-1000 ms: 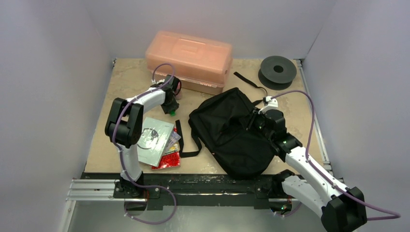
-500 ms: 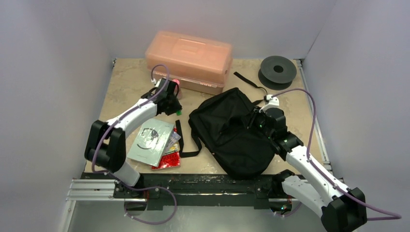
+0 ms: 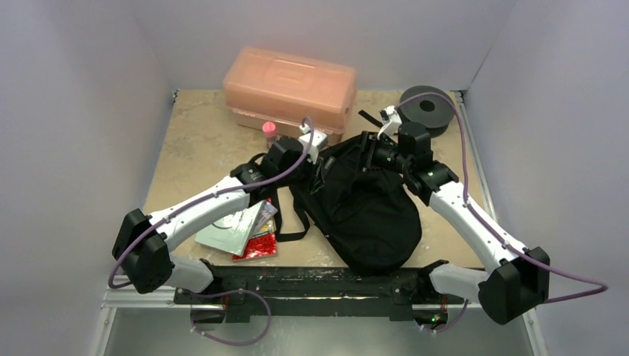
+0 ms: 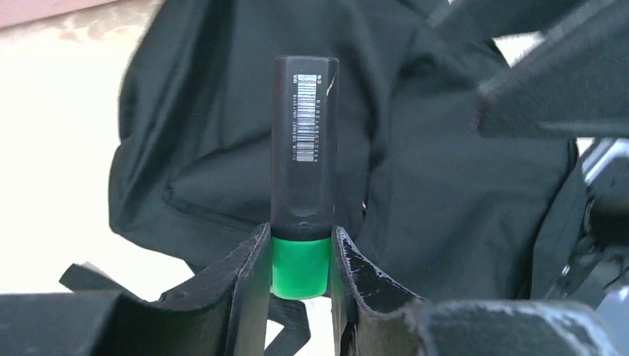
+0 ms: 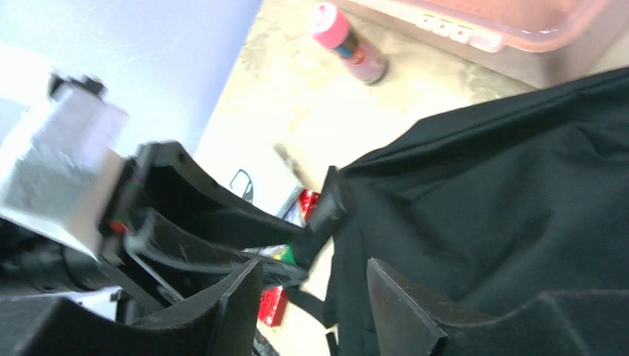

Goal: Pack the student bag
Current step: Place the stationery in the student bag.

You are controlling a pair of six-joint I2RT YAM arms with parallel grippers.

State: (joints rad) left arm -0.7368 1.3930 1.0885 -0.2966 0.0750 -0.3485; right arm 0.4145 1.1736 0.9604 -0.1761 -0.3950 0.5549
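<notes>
Left hand (image 3: 320, 165) hangs at the left edge of the student bag (image 3: 367, 211), which lies crumpled mid-table (image 3: 193, 141); the right hand (image 3: 369, 150) is at its far edge. The left wrist view shows the left hand clamping the green end of a black marker (image 4: 304, 148), with the bag behind. The right wrist view shows the right hand's fingers apart and empty over bag fabric.

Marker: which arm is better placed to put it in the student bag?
Left. The left end effector grips the marker by its green end at the student bag; the right end effector is open and empty.
</notes>
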